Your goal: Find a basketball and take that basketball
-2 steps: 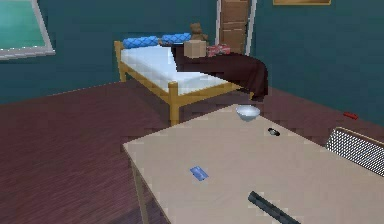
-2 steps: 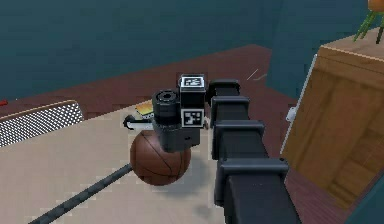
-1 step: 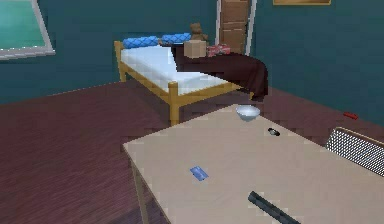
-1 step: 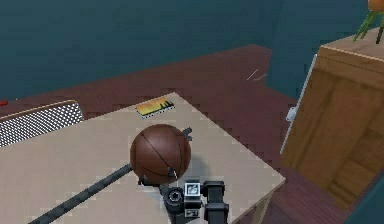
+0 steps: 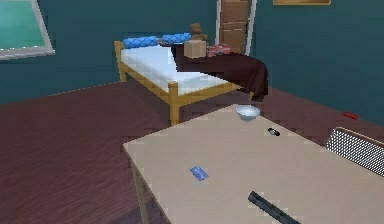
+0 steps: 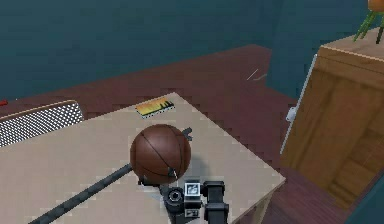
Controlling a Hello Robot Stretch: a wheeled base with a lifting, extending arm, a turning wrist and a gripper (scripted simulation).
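A brown-orange basketball [image 6: 160,152] sits on the light wooden table [image 6: 60,165] in the arm side view, near the table's right end. The gripper [image 6: 175,196] shows as a dark body just below the ball, with two small white marked squares [image 6: 202,188] beside it. The ball lies right at the gripper's far end on the tabletop, so I cannot tell whether the gripper holds anything. In the forward view the same table [image 5: 250,165] spreads across the lower right.
A long dark bar-like thing [image 6: 85,192] lies left of the ball, and a yellow-green flat item [image 6: 152,108] lies near the far edge. A mesh chair back [image 6: 40,120] stands left and a wooden cabinet [image 6: 340,120] right. The forward view has a bowl [image 5: 246,113], a blue card [image 5: 200,173] and a bed [image 5: 190,70].
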